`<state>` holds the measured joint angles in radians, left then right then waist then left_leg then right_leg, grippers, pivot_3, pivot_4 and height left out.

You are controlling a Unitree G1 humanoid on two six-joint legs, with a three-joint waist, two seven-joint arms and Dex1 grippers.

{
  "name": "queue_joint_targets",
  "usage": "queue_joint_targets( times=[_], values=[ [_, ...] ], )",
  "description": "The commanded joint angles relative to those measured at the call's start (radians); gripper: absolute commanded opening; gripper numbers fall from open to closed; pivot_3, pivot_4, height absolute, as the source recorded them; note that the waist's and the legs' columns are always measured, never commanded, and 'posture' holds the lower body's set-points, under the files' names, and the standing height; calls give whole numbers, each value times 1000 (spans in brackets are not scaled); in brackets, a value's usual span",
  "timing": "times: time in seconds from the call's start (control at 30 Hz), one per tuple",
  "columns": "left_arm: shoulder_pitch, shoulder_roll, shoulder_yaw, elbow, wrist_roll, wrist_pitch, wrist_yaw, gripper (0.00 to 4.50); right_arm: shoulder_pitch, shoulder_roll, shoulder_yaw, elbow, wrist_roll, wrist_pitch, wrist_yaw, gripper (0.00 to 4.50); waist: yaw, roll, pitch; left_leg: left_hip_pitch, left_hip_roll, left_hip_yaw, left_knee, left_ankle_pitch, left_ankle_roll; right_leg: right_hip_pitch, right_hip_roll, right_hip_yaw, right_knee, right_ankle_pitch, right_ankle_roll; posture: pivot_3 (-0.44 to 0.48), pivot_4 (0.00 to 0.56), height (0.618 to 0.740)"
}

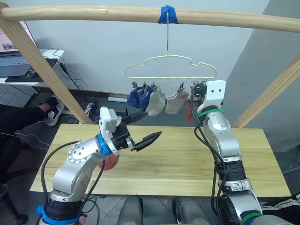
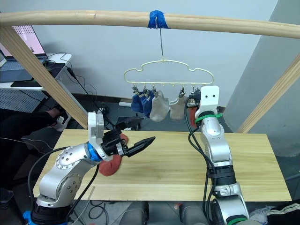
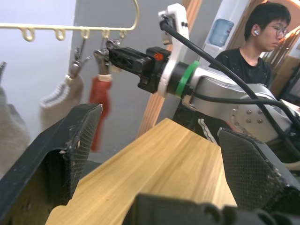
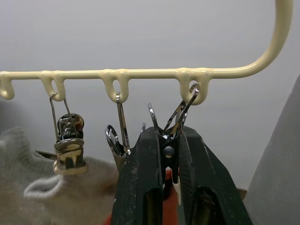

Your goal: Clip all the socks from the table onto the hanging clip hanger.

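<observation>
Head views: we see clip hanger carrying two blue, two grey, one rust sock; right gripper raised at its end clip. One rust sock lies on counter below hanger, beside left gripper, jaws wide, empty.

Left wrist: rust sock hangs beside end clip.

Right wrist: jaws narrow, pinching end clip. We judge fifth sock already clipped; next, release, fetch last.

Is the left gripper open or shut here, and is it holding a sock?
Open and empty: the left gripper has its two black fingers spread wide above the pale wooden table, with nothing between them.
</observation>
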<state>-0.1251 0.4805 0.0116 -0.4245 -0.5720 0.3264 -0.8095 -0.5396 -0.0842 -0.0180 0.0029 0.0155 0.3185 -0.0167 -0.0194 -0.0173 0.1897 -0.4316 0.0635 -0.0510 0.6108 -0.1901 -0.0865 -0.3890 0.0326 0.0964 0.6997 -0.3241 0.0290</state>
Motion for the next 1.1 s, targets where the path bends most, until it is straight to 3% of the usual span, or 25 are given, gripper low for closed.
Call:
queue_joint_targets(
  times=[0.03,0.17,0.37,1.1],
  values=[
    [8,-3,1,-42,-1,-8,12,4500,-2,-16,-12,-57,3,3,16,122,1,0,0,0,0,0,0,0,0,0,0,0,0,0,0,120,138,740],
    [13,0,2,-41,1,-10,19,4500,8,-25,-8,-58,18,22,45,122,3,0,0,0,0,0,0,0,0,0,0,0,1,0,0,122,141,740],
    [14,4,4,-41,1,-8,20,4500,6,-11,-5,-61,19,30,45,2251,4,0,0,0,0,0,0,0,0,0,0,0,1,0,0,120,149,740],
    [-4,13,4,-21,6,-13,6,4500,-49,44,-6,-10,13,3,2,2251,14,0,0,1,0,0,1,0,0,0,0,0,1,0,0,121,150,740]
  ],
)
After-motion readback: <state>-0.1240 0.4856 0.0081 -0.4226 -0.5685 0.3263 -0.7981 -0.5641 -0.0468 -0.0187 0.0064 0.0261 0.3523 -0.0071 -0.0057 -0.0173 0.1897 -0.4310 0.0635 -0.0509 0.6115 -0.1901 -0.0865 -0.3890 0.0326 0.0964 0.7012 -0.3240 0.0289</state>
